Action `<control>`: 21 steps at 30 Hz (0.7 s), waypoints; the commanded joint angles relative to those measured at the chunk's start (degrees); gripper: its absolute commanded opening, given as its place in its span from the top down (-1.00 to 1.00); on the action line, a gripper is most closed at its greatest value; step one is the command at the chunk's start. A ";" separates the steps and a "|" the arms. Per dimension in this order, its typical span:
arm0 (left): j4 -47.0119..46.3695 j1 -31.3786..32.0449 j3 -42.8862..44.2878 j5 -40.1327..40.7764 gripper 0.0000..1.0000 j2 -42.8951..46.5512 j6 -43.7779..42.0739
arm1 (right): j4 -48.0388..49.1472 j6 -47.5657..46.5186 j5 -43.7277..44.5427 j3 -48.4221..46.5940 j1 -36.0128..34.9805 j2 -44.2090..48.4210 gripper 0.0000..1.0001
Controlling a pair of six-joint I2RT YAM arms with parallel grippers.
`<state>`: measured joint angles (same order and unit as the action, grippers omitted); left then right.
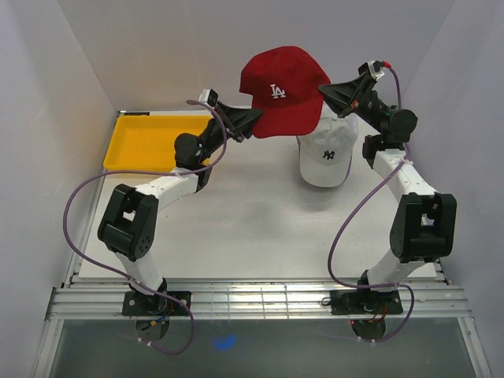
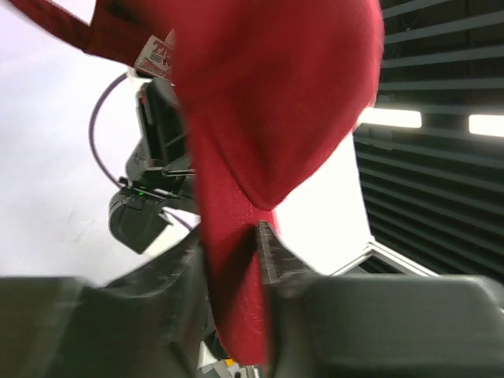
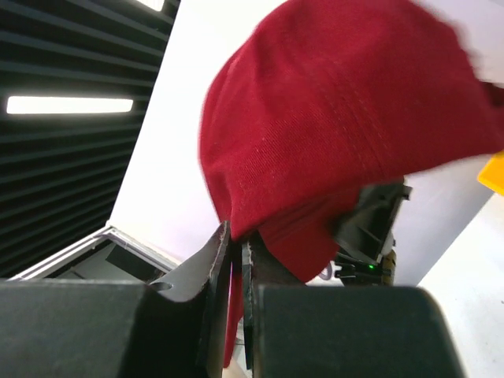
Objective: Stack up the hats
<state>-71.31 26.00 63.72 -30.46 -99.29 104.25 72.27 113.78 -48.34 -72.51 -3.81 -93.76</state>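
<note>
Off to the far left of the table [image 1: 252, 228] you have a yellow tray [image 1: 146, 142], well apart from the caps, and white walls [image 1: 63, 94] close in the left, back and right sides. A white cap [image 1: 324, 157] with a dark logo lies crown-up toward the far right of the table, its brim toward the near edge, and the right arm's forearm stands just beside it on its right. The dark red cap [image 1: 282, 90] hangs in the air over the far middle of the table with its white logo facing the overhead camera. From that view it overlaps the white cap's far edge, lifted above it rather than resting on it. Your left gripper [image 2: 232, 268] has the cap's left side: red fabric fills the gap between its fingers [image 2: 272, 252], and both pads sit against the cloth at a middling spread. Your right gripper [image 3: 236, 268] is clenched almost flat on the cap's right edge — only a thin fold of red cloth lies between its jaws. From each wrist camera the cap covers about a third of the view — the opposite gripper shows only partly, behind the fabric.
</note>
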 commanded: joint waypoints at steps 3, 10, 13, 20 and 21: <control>-1.39 1.42 5.70 -1.09 0.65 -1.52 0.08 | -1.75 -5.04 -4.30 0.35 3.11 4.19 0.84; -0.85 3.18 15.18 -0.40 1.00 -9.60 2.10 | -12.41 -10.68 -7.47 -1.76 5.66 6.04 0.18; -2.16 3.88 17.74 0.74 1.00 -13.21 3.42 | -16.00 -12.96 -7.74 -1.85 5.75 7.09 -0.14; -3.57 5.11 24.42 4.52 1.00 -19.27 4.56 | -24.54 -18.41 -8.79 -0.35 6.10 10.43 -0.32; -3.23 5.29 25.65 4.88 1.00 -20.24 4.65 | -25.76 -19.11 -8.97 -0.09 6.19 10.96 -0.32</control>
<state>-73.03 30.76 85.60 -29.02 -119.02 109.12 48.77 98.26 -55.07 -71.77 2.37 -86.89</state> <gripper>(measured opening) 0.062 0.660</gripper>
